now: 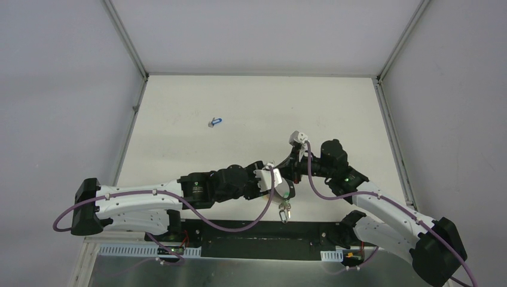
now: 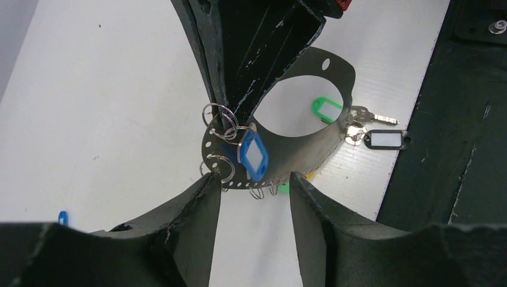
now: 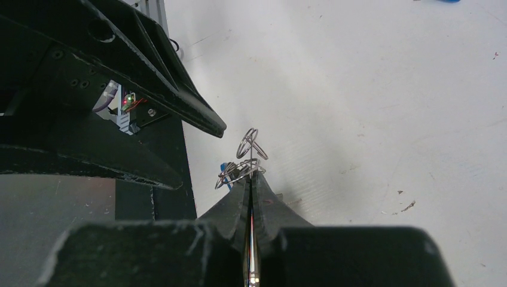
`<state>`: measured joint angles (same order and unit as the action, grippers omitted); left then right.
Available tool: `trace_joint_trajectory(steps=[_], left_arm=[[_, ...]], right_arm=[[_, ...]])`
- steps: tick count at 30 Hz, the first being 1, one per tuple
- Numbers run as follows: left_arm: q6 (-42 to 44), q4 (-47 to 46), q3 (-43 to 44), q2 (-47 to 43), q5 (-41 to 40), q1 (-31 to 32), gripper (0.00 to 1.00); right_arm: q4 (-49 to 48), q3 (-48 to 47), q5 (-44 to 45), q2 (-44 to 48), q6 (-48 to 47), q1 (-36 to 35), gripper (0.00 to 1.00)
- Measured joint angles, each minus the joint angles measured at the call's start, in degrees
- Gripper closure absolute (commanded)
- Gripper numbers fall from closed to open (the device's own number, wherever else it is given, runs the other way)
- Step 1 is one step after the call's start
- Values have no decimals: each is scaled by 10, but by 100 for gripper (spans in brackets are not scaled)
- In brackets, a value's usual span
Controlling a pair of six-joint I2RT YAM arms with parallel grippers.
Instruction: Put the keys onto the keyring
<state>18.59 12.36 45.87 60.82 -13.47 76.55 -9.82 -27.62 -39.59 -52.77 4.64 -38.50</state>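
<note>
Worktop (image 1: pixel 251 101) white, seen from above. Left gripper (image 1: pixel 280 192) and right gripper (image 1: pixel 294 166) close together near the front edge, middle of the view. Small cluster of keys (image 1: pixel 284 210) just on the near side of that meeting point. One blue-tagged key (image 1: pixel 215 122) lying alone on the worktop, well apart, toward the far left. Finger state not readable from up here.

Left wrist view. Left gripper fingers (image 2: pixel 197 221) apart, gripping nothing; lower rim of keyring (image 2: pixel 299 152) just past the tips, level with the gap. Keyring a thin grey metal band bent into a loop, small holes punched along the rim. Right gripper reaching down from the top of the view, pinching the band's left side. On the rim: blue tag (image 2: pixel 254 156), a few small split rings (image 2: pixel 218 113), green tag (image 2: pixel 326 110); on the right side, silver keys with a black-framed white tag (image 2: pixel 387 139).

Right wrist view. Right gripper fingers (image 3: pixel 236 200) pressed together, clamped on the keyring's thin edge. Split rings just beyond the tips. Left arm (image 3: pixel 89 119) dark and close on the left.
</note>
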Motion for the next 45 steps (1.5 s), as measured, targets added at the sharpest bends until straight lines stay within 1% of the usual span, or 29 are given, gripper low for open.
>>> trace_joint_trajectory(steps=[8, 12, 18, 21, 26, 31, 36, 39, 45], left_arm=[[1, -13, 0, -8, -6, 0, 54], [24, -60, -6, -10, -5, 0, 56], [97, -159, -55, -15, -3, 4, 55], [121, -185, -67, -13, -4, 4, 56], [135, -220, -68, -4, -14, 4, 56], [140, -230, -68, 15, -17, 4, 57], [138, -217, -68, 31, -19, 4, 60], [137, -207, -63, 33, -32, 8, 64], [136, -196, -57, 33, -56, 16, 75]], right_arm=[[-2, 0, 0, 2, 1, 0, 100], [-2, 0, -1, 4, 2, 0, 100], [-2, 0, -1, 4, 3, 0, 100], [-2, 0, -1, 4, 4, 0, 100], [-2, 0, -2, 4, 4, 0, 100], [-2, 0, -2, 4, 4, 0, 100], [-2, 0, -2, 4, 4, 0, 100], [-2, 0, -3, 4, 4, 0, 100], [-1, 0, -3, 4, 4, 0, 100]])
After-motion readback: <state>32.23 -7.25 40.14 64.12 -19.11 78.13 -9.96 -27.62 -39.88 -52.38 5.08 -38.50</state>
